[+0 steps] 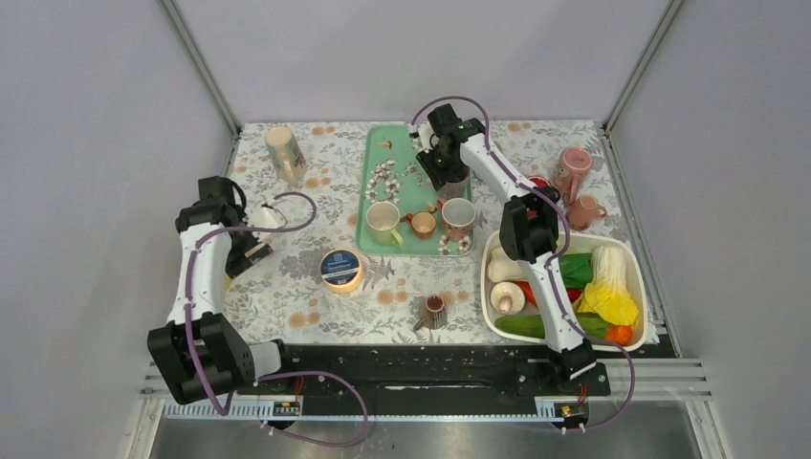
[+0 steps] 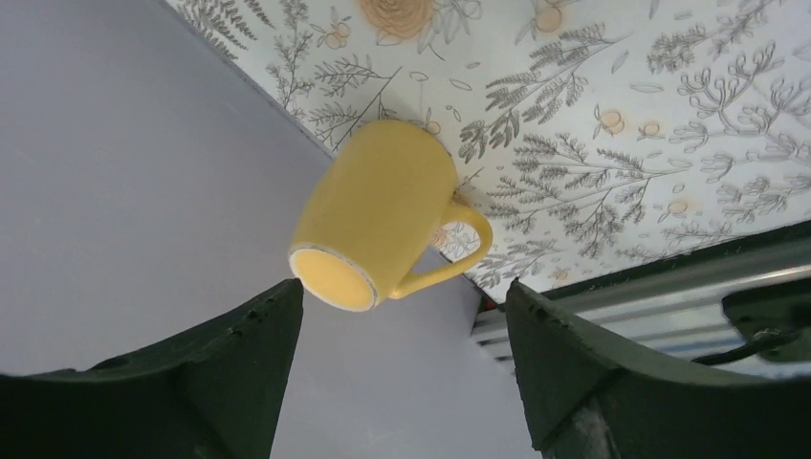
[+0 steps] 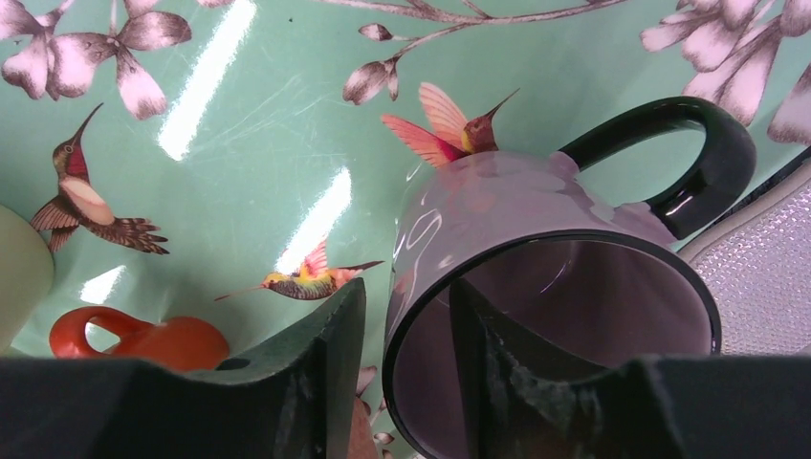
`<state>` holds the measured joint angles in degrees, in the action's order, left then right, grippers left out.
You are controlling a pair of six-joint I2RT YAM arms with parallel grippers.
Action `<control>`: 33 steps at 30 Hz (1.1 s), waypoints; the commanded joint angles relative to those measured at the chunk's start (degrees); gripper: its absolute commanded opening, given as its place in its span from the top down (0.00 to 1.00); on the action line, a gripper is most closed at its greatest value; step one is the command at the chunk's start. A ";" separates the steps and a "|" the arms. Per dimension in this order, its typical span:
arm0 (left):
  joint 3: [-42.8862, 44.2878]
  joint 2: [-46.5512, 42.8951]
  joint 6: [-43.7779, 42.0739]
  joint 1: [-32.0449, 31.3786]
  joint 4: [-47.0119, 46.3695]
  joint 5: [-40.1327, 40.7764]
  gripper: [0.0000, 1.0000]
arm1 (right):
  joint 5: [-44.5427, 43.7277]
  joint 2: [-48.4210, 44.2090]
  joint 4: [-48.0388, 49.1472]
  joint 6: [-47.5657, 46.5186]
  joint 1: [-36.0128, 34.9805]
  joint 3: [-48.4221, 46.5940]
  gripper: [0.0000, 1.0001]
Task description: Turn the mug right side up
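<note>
1. My left gripper (image 2: 402, 325) hangs wide open with nothing between its fingers. Beyond them the yellow mug (image 2: 383, 206) stands base-up on the table (image 2: 612, 115), hard against the left edge, and I am not touching it. That mug is inverted too. If the task means that one and not the one at my right gripper, all my effort is on the wrong mug.
2. On the green tray (image 1: 375, 143) a green mug (image 1: 383, 222), a small orange cup (image 1: 422, 225) and a pink mug (image 1: 458, 218) stand mouth-up along the near end. They sit close to my working spot, so a careless wrist swing could knock one over.
3. My right gripper (image 3: 409, 316) is opening around the wall of the grey mug (image 3: 516, 206), one finger inside and one outside. It is at the tray's far right, with its mouth facing the wrist camera. I judge it upright or nearly so, a little tilted. I cannot tell whether its foot rests on the tray.
4. The fingers stand apart around a thin glazed wall, so the mug may pivot or slip. If it does not sit flat, it could topple. Its black handle (image 3: 708, 163) is just inside the tray's right edge, and a foot landing on that lip would rock.
</note>
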<state>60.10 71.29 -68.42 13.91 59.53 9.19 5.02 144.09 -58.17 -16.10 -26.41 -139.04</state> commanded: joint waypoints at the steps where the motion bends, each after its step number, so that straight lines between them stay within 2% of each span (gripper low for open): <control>1: 2.24 -2.90 16.12 6.22 -3.67 -8.59 0.21 | 0.39 -3.68 0.86 -0.15 -0.42 0.19 0.50; 4: -2.67 -6.81 23.69 12.02 -10.36 -11.98 0.21 | 0.26 -6.31 0.94 0.67 -0.48 0.90 0.43; 8: -6.44 -12.40 31.93 19.81 -16.10 -15.21 0.21 | 0.54 -10.83 1.24 2.79 -0.54 2.39 0.39; 12: -7.45 -15.71 38.18 29.66 -17.18 -21.48 0.21 | 3.09 -17.15 4.16 5.90 -0.82 8.25 0.36; 15: -10.31 -14.38 41.31 35.07 -22.84 -21.93 0.23 | 2.68 -22.38 8.45 7.39 -1.14 14.75 0.35; 19: -13.42 -9.38 44.25 36.33 -26.91 -20.53 0.32 | 2.96 -27.26 12.27 8.78 -1.18 20.28 0.34; 24: -15.86 -5.68 45.32 36.54 -29.08 -23.29 0.32 | 4.75 -31.06 15.19 9.06 -1.18 25.66 0.32; 28: -18.20 -3.01 46.42 36.58 -36.06 -18.50 0.34 | 5.81 -32.52 16.85 9.39 -1.16 28.13 0.32; 33: -18.50 1.56 45.85 36.54 -37.60 -18.82 0.56 | 6.55 -33.91 18.57 9.77 -1.18 30.86 0.31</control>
<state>41.87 70.46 -23.18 50.13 27.90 -10.04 9.76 114.39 -43.42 -7.25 -27.07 -109.58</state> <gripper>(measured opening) 0.516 0.682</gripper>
